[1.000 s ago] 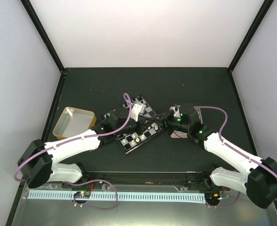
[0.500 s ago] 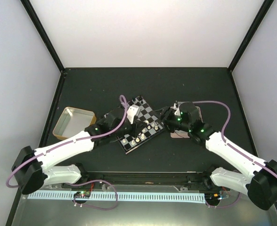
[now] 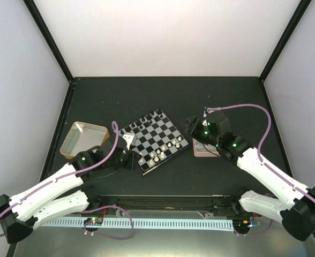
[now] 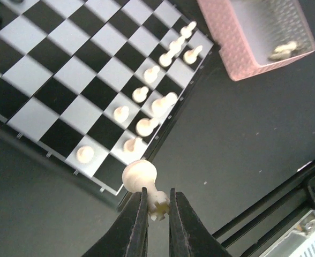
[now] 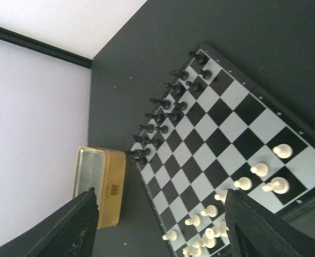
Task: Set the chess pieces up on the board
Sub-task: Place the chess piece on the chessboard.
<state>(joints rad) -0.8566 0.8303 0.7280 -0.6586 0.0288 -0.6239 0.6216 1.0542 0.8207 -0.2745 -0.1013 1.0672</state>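
Left wrist view tells the story: the left end effector [image 4: 156, 206] is clamped on the head of a cream piece [image 4: 140, 176], round base leading, long axis in line with the fingers. The board [image 4: 77, 75] lies ahead and to the left, its near corner just left of that base, with white men [image 4: 156, 88] lined along that edge. I judge the left arm the nearer one for this placement, and the piece is already upright. The right end effector [image 5: 160, 195] hangs near the board's right corner, jaws apart, nothing in them. Black men [image 5: 163, 110] fill the far edge. More cream pieces [image 4: 283, 50] wait in the pink tray [image 4: 238, 53] on the bench [image 4: 243, 139].
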